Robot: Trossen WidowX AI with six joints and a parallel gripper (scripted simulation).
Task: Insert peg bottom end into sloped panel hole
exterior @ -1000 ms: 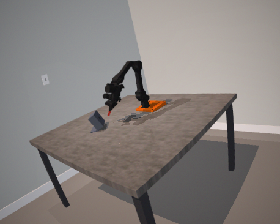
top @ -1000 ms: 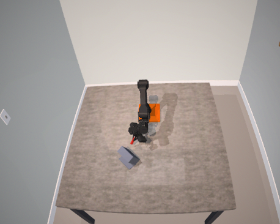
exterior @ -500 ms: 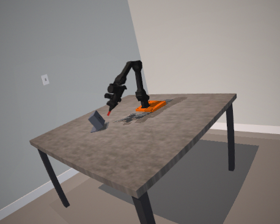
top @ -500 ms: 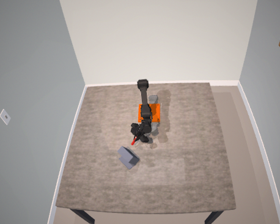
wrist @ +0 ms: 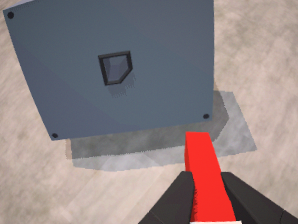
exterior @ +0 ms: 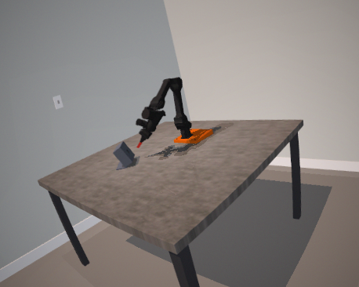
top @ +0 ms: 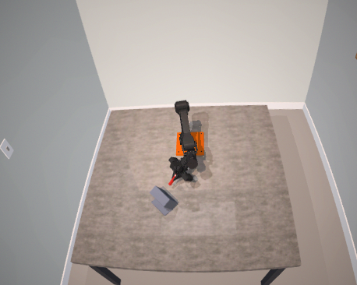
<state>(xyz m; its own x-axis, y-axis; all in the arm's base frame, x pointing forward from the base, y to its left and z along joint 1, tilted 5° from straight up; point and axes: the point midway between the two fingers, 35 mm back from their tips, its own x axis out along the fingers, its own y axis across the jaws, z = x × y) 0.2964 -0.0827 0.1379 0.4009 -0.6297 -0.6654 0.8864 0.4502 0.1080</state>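
Note:
The red peg [top: 172, 180] [exterior: 139, 144] [wrist: 201, 160] is held tilted, its free end toward the panel and clear of it. My gripper [top: 175, 176] [exterior: 143, 139] [wrist: 204, 181] is shut on the peg, above the table. The blue-grey sloped panel [top: 164, 197] [exterior: 123, 153] [wrist: 160, 65] stands in front of the peg. In the wrist view its hole [wrist: 116, 68], a five-sided outline with one slanted corner, lies up and left of the peg's end. The peg's end face and exact cross-section are hidden.
The panel stands on a thin base plate [wrist: 239, 135] on the table [top: 222, 241] [exterior: 157, 200]. The arm's orange base [top: 200, 149] [exterior: 204, 135] is behind the gripper. The table's edge lies well beyond the panel.

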